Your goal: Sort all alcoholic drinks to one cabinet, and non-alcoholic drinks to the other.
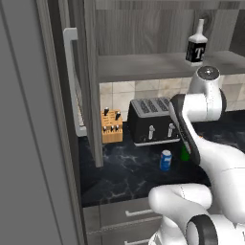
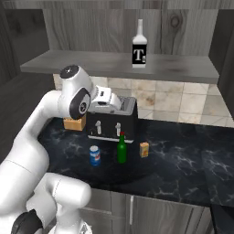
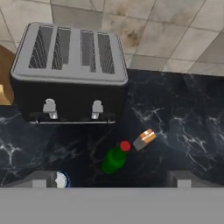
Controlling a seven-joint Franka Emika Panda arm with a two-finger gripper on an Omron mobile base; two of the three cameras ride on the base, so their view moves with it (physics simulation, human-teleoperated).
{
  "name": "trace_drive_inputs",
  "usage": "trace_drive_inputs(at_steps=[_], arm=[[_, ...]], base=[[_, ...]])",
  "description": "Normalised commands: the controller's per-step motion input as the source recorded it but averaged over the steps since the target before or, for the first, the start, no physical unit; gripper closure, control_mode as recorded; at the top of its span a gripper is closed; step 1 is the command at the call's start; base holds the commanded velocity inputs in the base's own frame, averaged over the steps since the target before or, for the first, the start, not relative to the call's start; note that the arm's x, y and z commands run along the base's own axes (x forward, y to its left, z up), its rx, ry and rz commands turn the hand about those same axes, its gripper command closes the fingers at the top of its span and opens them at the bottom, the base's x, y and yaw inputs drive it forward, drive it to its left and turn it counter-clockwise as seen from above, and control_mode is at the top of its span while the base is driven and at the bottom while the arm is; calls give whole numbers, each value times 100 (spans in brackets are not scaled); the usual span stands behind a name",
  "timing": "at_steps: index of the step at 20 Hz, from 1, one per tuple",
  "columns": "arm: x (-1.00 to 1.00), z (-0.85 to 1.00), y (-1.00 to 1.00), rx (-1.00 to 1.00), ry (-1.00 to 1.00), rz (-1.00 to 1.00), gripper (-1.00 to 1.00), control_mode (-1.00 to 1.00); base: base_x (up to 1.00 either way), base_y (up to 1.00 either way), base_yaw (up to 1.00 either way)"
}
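Note:
The pale bottle with the black "T" label stands on the shelf of an open wall cabinet. On the dark counter in front of the toaster stand the green bottle with a red cap, the blue soda can and the orange carton. My gripper hangs open and empty above the counter, looking down on the green bottle, with the hand higher than the toaster's top. My arm hides most of the green bottle in the left base view.
A black four-slot toaster stands against the tiled wall, with a wooden knife block to its left. The cabinet's open door with its pale bar handle juts out at the left. Grey drawers lie below the counter.

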Motion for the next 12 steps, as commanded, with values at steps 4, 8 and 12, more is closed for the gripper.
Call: trace_drive_inputs(at_steps=[4, 8, 12], arm=[[0, -95, 0, 2, 28, -27, -100, -100], [2, -86, 0, 4, 24, -25, -100, -100], [13, -60, -6, 9, 11, -18, -100, -100]], base=[[0, 0, 0], [0, 0, 0], [0, 0, 0]])
